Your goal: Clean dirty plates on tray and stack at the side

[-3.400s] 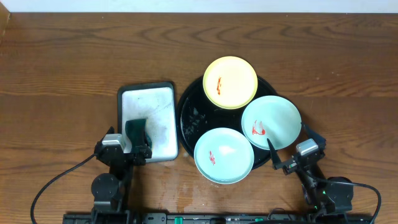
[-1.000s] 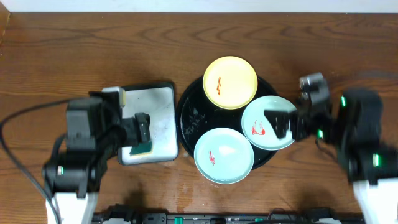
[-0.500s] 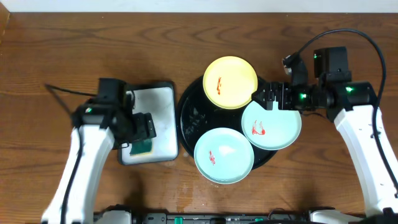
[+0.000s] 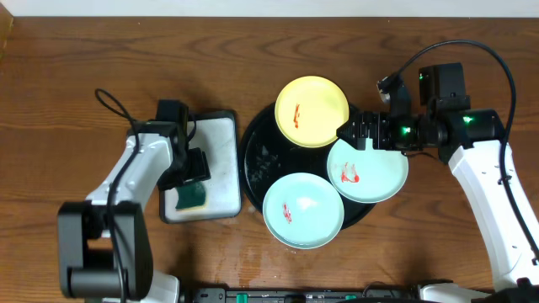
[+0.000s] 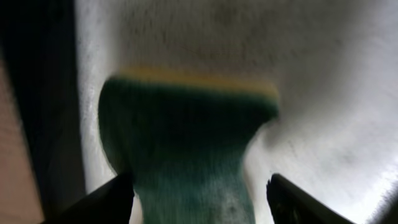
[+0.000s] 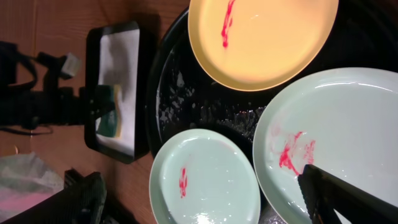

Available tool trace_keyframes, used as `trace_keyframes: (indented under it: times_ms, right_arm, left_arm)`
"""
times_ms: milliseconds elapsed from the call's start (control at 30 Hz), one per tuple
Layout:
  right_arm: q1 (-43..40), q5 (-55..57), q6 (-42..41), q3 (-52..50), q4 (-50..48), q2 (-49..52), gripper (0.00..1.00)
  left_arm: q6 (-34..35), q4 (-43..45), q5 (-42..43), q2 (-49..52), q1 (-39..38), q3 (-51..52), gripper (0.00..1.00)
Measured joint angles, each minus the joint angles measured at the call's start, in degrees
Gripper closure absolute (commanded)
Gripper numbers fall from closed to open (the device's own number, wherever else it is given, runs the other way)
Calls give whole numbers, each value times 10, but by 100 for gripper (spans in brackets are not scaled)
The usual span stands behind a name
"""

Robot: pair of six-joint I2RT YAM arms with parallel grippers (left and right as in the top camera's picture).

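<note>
Left jaws astride sponge (image 5: 186, 143), black dish (image 4: 257, 156) nearby

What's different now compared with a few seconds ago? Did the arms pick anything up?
Both arms swung out from their folded rest. The left gripper went to the sponge and now straddles it, jaws open. The right gripper reached to the far rim of the right mint plate, also open. Nothing has been picked up. That plate, the yellow plate, the front mint plate and the sponge lie as before, smears uncleaned.

Red-smeared yellow plate (image 4: 312, 111), two mint plates (image 4: 303, 210) (image 4: 367, 166)
</note>
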State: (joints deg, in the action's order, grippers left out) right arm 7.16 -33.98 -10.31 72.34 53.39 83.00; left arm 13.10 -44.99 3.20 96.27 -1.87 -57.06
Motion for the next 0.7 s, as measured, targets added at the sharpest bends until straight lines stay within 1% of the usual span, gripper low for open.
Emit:
trace_keyframes:
  times_ms: [67,100,133,167,233,400,433,467,500,533,600,700]
  right_arm:
    - [0,0,0,0,0,0,3]
    - [0,0,0,0,0,0,3]
    - [0,0,0,0,0,0,3]
    - [0,0,0,0,0,0,2]
    - [0,-1,0,0,0,0,3]
    - [0,-1,0,0,0,0,3]
    - [0,-1,0,0,0,0,3]
    - [0,-1,0,0,0,0,3]
    - [0,-1,0,0,0,0,3]
    - [0,-1,0,0,0,0,3]
    - [0,-1,0,0,0,0,3]
    - [0,-1,0,0,0,0,3]
  left_arm:
    - [3,11,-7,22,0,0,60]
    - [3,14,-12,31,0,0,76]
    - [2,16,-18,38,0,0,81]
    - [3,17,-23,43,0,0,92]
    - [3,15,-38,46,3,0,92]
    - [4,2,-40,41,6,-5,92]
    - [4,-4,-39,38,6,-8,83]
    - [2,-8,-36,32,6,-10,70]
    - [0,-12,-31,24,6,-12,55]
    - [-1,-13,-25,14,5,-14,48]
    - [1,-12,-8,-18,5,-21,41]
    - [4,-24,14,-66,5,-32,41]
